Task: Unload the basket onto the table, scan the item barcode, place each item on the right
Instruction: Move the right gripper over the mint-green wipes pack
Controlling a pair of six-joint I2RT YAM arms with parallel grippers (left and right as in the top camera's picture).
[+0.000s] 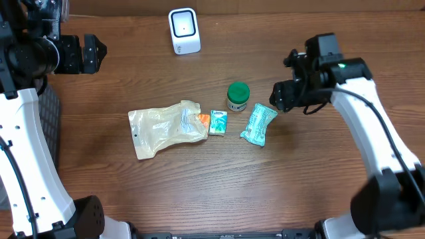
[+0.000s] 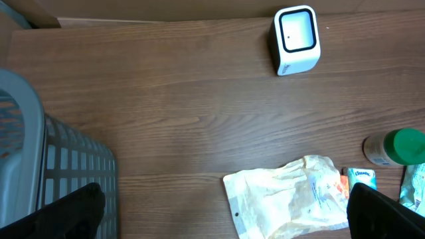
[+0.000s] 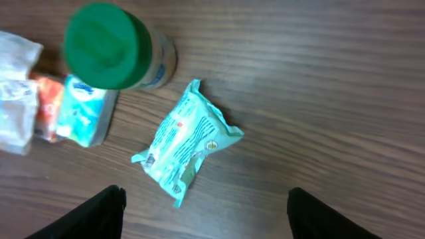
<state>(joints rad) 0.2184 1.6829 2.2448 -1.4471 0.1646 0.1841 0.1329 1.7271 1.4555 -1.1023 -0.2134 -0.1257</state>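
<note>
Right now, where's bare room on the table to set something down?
Bare wood lies between the scanner and the plastic bag, and along the front edge. The middle is crowded: bag, tissue pack, green-lidded jar and teal packet sit close together.

White shells over black joints cover the left arm (image 1: 26, 133) and right arm (image 1: 368, 126), each tipped in matte black, left gripper (image 1: 99, 54) and right gripper (image 1: 275, 99), with a thin black cable (image 1: 389, 133) and green light (image 1: 342, 65) at the frame's right.

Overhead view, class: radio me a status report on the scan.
Left gripper open, by basket. Right gripper open, nothing held; teal packet just ahead. Green-lidded jar stands between packet and barcode scanner.
</note>
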